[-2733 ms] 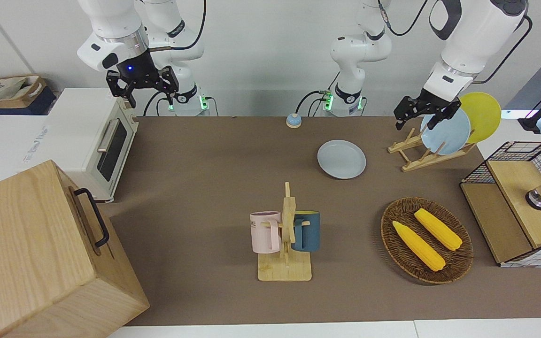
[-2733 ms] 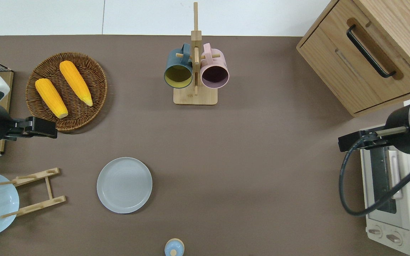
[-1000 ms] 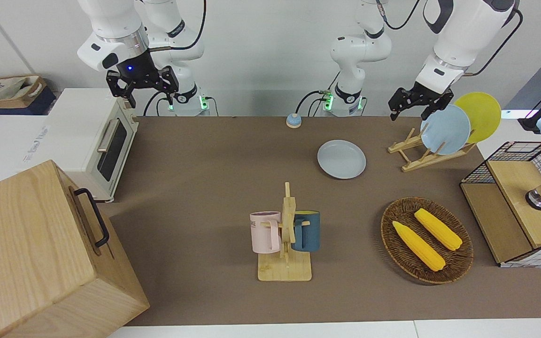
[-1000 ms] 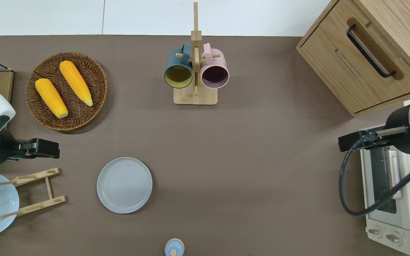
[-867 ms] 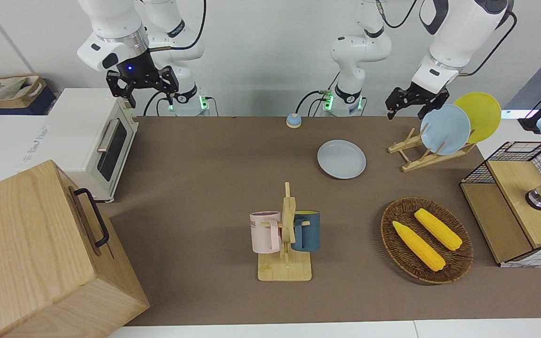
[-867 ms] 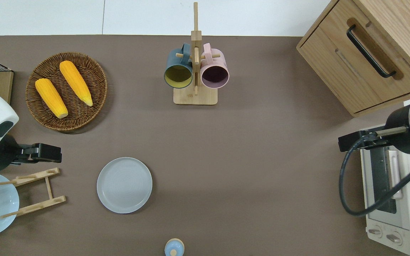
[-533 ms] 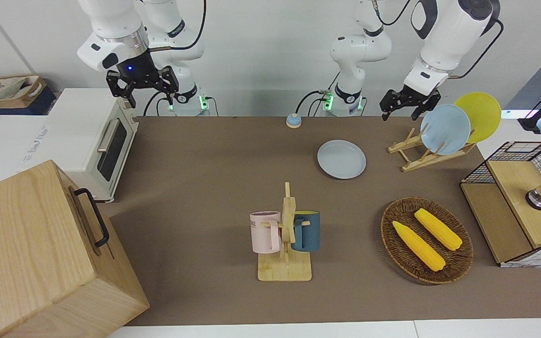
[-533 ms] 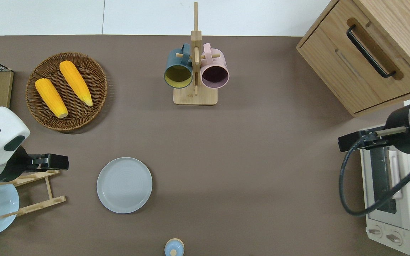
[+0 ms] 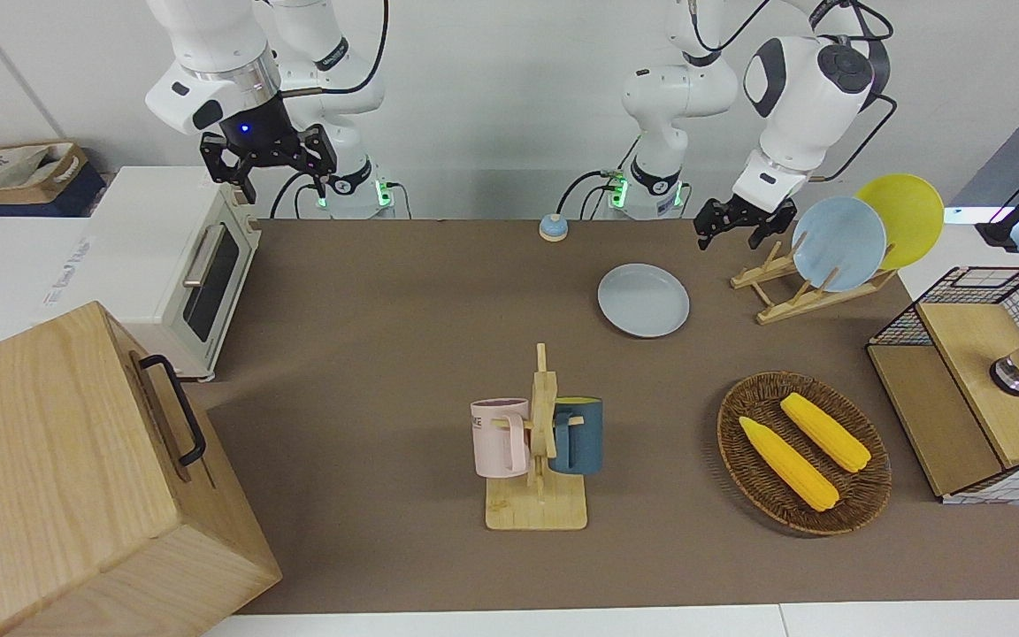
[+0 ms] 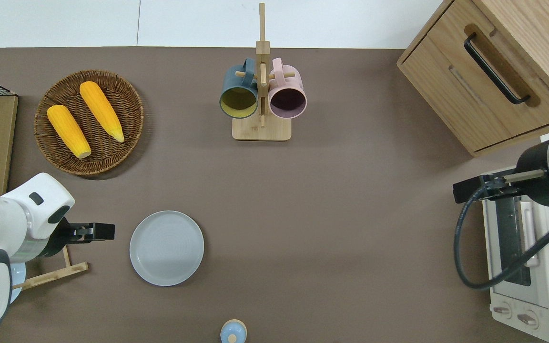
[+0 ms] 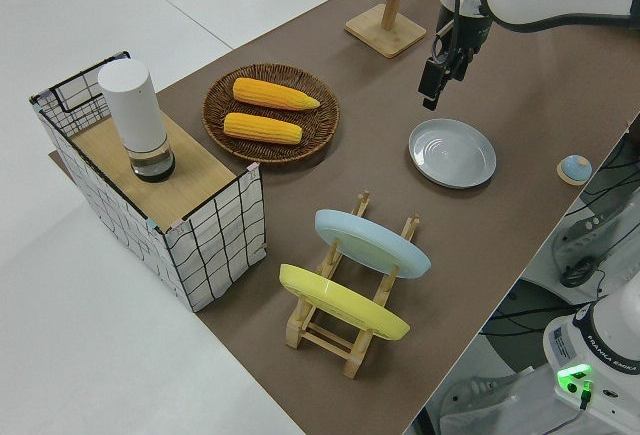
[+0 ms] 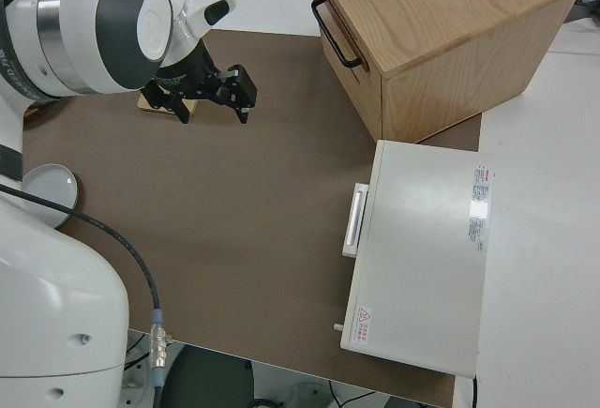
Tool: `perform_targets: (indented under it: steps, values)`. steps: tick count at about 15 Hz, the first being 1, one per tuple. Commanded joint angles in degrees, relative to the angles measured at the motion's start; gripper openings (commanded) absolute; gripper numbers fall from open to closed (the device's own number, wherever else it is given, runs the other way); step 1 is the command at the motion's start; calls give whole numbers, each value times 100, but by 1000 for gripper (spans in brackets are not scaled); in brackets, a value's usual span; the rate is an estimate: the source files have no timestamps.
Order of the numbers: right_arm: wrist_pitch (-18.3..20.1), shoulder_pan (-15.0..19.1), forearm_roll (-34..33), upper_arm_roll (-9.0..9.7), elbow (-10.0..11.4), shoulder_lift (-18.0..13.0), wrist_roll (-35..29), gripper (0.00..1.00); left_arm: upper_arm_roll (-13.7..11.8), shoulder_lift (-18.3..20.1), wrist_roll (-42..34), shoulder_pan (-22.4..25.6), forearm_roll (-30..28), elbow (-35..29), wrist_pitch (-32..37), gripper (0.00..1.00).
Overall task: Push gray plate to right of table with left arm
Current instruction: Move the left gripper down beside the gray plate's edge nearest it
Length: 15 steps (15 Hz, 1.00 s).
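The worktop (image 10: 350,200) had a matte brown top. On it lay the gray plate (image 10: 167,248), flat, toward 7 o'clock in the overhead view. A wicker basket (image 10: 134,112) sat at 10 o'clock, a wooden mug stand (image 10: 261,131) at 12, a wooden drawer cabinet (image 10: 484,71) at 2, a white toaster oven (image 10: 527,286) at 4, a plate rack (image 10: 60,252) at 8, and a small blue bell (image 10: 233,331) at 6.
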<state>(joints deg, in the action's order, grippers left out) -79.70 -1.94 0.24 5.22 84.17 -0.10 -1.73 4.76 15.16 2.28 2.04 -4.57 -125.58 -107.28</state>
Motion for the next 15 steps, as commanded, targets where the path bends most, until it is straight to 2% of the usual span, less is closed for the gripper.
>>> perform_targets:
  steps: [1,9,15]
  values:
    - [69,62,46,32,-5,-43,6,983,8,444,53,-37,-70,-975,-845,987]
    - [69,62,46,32,3,-43,6,983,34,365,0,-46,-70,-2162,-2462,987]
    - [69,62,46,32,3,-43,15,983,34,-100,-26,-46,-62,-2401,-3122,987]
